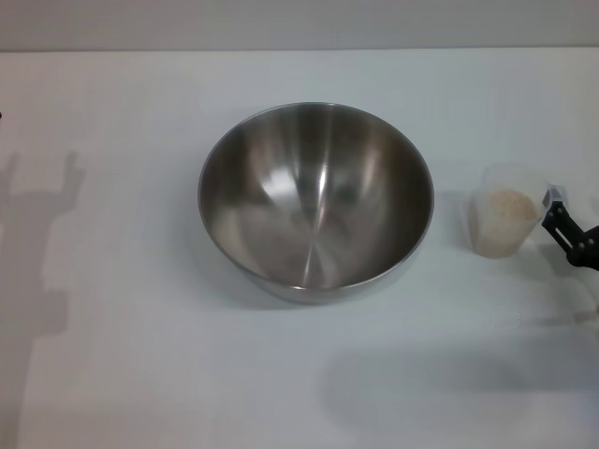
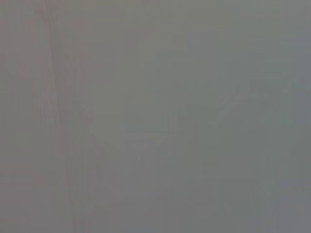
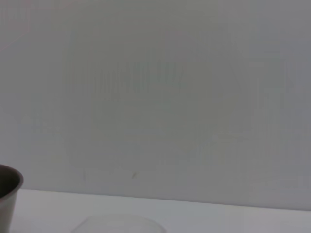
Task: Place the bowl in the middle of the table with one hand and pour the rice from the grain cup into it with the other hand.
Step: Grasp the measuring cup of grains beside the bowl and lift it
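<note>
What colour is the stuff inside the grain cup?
Pale cream-white: the rice in the clear grain cup, best in head view.

I see a plain grey wall running along twelve o'clock, soft shadows at nine and five o'clock, even overhead light, same bare wall beyond the right wrist.

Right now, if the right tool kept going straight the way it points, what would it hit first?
Most likely the small clear plastic grain cup holding pale rice. The right tool is at the cup's outer side, pointing toward it and the grey wall beyond. Whether it touches yet, I cannot tell.
</note>
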`<state>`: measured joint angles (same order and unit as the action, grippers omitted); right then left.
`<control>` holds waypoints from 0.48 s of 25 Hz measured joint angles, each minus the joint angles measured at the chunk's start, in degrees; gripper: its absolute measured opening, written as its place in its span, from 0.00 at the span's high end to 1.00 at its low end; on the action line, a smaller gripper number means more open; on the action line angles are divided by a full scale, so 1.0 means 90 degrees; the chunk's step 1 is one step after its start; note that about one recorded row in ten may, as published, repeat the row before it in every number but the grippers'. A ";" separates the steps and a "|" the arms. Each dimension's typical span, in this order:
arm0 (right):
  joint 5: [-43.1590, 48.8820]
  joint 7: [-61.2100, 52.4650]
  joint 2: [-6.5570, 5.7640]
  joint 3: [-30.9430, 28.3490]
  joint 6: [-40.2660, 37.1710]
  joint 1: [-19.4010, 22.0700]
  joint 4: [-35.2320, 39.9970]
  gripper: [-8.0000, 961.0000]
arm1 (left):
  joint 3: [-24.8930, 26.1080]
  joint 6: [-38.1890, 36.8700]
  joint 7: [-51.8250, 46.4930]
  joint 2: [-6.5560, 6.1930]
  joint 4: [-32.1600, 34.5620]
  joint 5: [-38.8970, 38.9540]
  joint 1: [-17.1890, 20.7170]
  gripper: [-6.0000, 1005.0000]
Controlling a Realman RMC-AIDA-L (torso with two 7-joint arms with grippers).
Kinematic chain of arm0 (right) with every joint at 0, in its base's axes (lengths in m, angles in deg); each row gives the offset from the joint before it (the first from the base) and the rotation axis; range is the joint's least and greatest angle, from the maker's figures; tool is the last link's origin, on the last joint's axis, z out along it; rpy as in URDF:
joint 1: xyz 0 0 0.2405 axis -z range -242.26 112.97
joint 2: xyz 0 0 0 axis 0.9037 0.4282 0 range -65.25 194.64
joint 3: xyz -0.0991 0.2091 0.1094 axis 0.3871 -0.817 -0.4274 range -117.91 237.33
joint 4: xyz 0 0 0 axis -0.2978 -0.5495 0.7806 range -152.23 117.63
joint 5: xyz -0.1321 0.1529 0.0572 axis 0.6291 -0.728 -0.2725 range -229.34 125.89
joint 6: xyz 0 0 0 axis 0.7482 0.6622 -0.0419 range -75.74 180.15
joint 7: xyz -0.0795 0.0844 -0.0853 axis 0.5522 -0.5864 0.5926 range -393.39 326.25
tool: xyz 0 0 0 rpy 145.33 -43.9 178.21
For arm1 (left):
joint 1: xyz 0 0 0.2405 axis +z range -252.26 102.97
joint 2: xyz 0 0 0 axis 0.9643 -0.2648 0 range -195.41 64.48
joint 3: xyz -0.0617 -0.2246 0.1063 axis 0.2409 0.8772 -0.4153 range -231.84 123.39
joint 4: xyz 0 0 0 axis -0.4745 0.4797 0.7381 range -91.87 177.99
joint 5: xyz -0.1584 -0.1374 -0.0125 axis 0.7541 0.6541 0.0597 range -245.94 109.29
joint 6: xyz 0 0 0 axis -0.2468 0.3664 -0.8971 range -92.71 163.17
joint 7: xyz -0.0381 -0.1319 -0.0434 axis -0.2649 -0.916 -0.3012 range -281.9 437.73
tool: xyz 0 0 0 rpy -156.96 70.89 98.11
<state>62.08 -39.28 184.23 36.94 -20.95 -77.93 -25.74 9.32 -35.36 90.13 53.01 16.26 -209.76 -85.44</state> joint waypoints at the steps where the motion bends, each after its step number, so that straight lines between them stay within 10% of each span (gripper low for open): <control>1: 0.0000 0.0000 0.0000 0.0000 0.0027 -0.0010 0.0000 0.16 | 0.0000 0.0000 0.0000 0.0000 0.0000 -0.0005 -0.0001 0.19; 8: -0.0005 0.0000 0.0018 -0.0086 0.0119 -0.0030 -0.0046 0.17 | 0.0000 0.0000 0.0000 -0.0005 0.0053 -0.0024 -0.0002 0.19; 12: -0.0009 0.0000 0.0026 -0.0088 0.0121 -0.0053 -0.0052 0.34 | 0.0000 -0.0004 0.0000 -0.0005 0.0099 -0.0027 -0.0002 0.19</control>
<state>62.00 -39.28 184.46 36.15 -19.86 -78.40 -26.21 9.32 -35.40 90.13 52.97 17.15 -210.00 -85.46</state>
